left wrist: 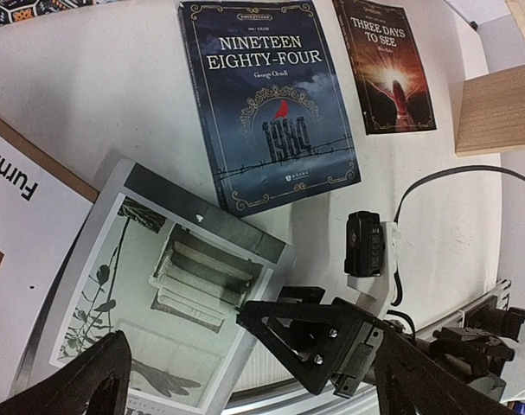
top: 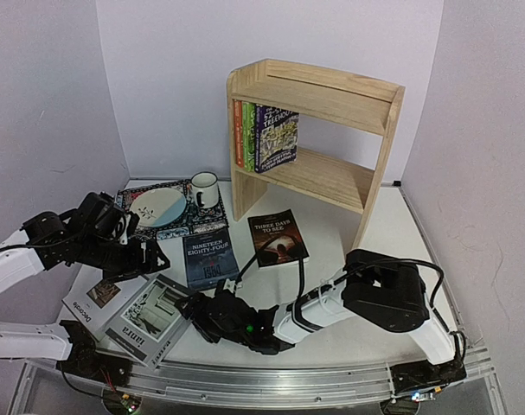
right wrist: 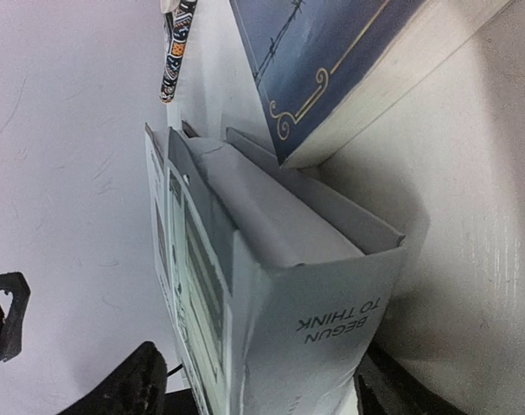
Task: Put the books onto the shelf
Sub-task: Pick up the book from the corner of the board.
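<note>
- Right hand (top: 197,309): fingers spread, straddling the raised edge of the grey "ianra" hardcover (top: 151,318).
- Left hand (top: 152,258): spread wide, empty, near the same book.
- Light pine shelf (top: 314,130): well beyond both hands.

In the right wrist view the grey book (right wrist: 271,285) fills the gap of the right pincer (right wrist: 258,389), its near end running off the bottom edge. Whether the fingers (right wrist: 128,385) press its covers cannot be told. Beyond the pincer, the dark blue book (right wrist: 331,60) is cut by the top edge. In the left wrist view the white book (left wrist: 20,199) on the left pincer's (left wrist: 180,337) left runs off the frame, and the black book (left wrist: 387,69) ahead loses its top. From above, the left arm (top: 63,242) covers part of the white book. The spines of the three paperbacks (top: 264,137) on the shelf (top: 331,95) are too small to read.
</note>
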You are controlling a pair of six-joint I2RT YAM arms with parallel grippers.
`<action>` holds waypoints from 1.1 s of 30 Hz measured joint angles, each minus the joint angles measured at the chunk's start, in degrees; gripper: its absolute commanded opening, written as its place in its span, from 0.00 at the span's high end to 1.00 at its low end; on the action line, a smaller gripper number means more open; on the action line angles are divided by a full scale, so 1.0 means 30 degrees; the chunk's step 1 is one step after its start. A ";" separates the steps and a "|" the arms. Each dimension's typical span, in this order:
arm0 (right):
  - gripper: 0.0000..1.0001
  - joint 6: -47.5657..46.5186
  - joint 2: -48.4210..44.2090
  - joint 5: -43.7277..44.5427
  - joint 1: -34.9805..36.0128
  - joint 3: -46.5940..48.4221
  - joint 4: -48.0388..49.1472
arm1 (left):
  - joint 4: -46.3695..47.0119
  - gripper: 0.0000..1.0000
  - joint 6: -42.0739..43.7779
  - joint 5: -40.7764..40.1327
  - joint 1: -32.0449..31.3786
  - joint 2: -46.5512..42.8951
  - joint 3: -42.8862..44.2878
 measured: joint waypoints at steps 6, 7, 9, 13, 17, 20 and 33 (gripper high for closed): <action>0.58 -0.0356 0.0117 0.0199 -0.0134 -0.0102 -0.0208 | -0.0026 0.00 -0.0003 0.0015 0.0000 0.0000 0.0007; 0.63 -0.0546 0.0117 0.0247 -0.0157 -0.0184 -0.0182 | -0.0026 0.00 -0.0009 0.0021 0.0000 0.0000 0.0007; 0.64 -0.0736 0.0094 0.0370 -0.0174 -0.0483 0.0053 | -0.0026 0.00 -0.0010 0.0015 0.0000 -0.0011 0.0015; 0.64 -0.1224 -0.0450 0.0726 -0.0174 -0.1501 0.0588 | -0.0036 0.00 -0.0022 0.0019 0.0000 -0.0003 0.0036; 0.64 -0.2548 -0.1717 0.1175 -0.0174 -0.2486 0.0558 | -0.0058 0.01 -0.0032 0.0032 0.0000 0.0133 0.0265; 0.63 -0.3621 -0.2588 0.1366 -0.0160 -0.3010 0.0390 | -0.0053 0.00 -0.0046 0.0030 0.0000 0.0182 0.0439; 0.62 -0.7827 -0.8864 0.2937 -0.0014 -0.7342 -0.0120 | 0.1345 0.00 -0.0017 0.1388 0.0000 -0.0144 0.0308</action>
